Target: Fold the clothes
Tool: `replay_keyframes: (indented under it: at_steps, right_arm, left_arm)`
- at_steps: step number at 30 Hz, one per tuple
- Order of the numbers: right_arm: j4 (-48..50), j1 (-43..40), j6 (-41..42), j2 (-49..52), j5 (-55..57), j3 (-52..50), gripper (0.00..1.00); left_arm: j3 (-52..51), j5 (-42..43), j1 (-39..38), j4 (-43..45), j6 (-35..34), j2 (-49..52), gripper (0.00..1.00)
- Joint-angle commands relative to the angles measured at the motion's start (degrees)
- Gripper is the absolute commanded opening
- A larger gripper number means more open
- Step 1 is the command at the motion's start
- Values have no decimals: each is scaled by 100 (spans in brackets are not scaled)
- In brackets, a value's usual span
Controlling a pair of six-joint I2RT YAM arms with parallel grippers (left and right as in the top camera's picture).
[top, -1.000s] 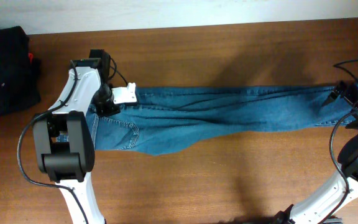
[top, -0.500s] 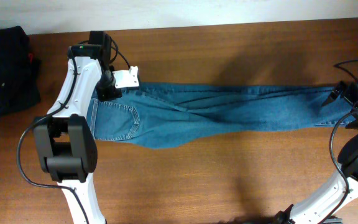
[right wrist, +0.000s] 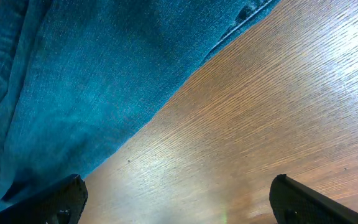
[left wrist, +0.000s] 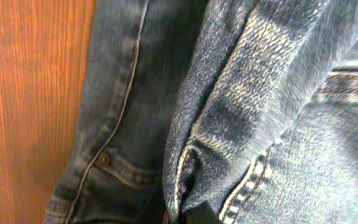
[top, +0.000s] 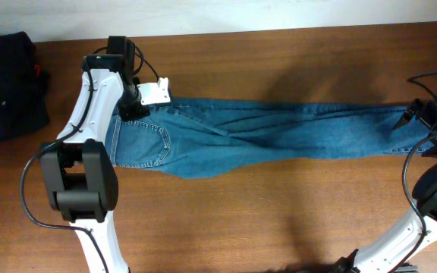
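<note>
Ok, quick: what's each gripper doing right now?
Left gripper: shut on the jeans.
Right gripper: open, holding nothing.

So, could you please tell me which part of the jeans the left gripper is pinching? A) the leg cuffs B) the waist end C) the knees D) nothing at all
B: the left gripper is shut on bunched denim at the waist end of the jeans, beside the back pocket; the cuffs lie at the far end, by the open right gripper.
</note>
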Motion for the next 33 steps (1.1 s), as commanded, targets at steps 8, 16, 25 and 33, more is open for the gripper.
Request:
replay_keyframes:
  at_steps: [8,16,25,33]
  right_arm:
    - [2,-7,20,-138,35,66,99]
    - [2,-7,20,-138,35,66,99]
    - [2,-7,20,-138,35,66,99]
    - [2,-7,20,-138,35,66,99]
  left_arm:
    - [116,876,94,240,44,-490,0]
    - [116,879,170,793,-219,-125,0]
    - [116,839,177,1231,-380,555,16]
    - [151,221,192,2455,-2575,743,100]
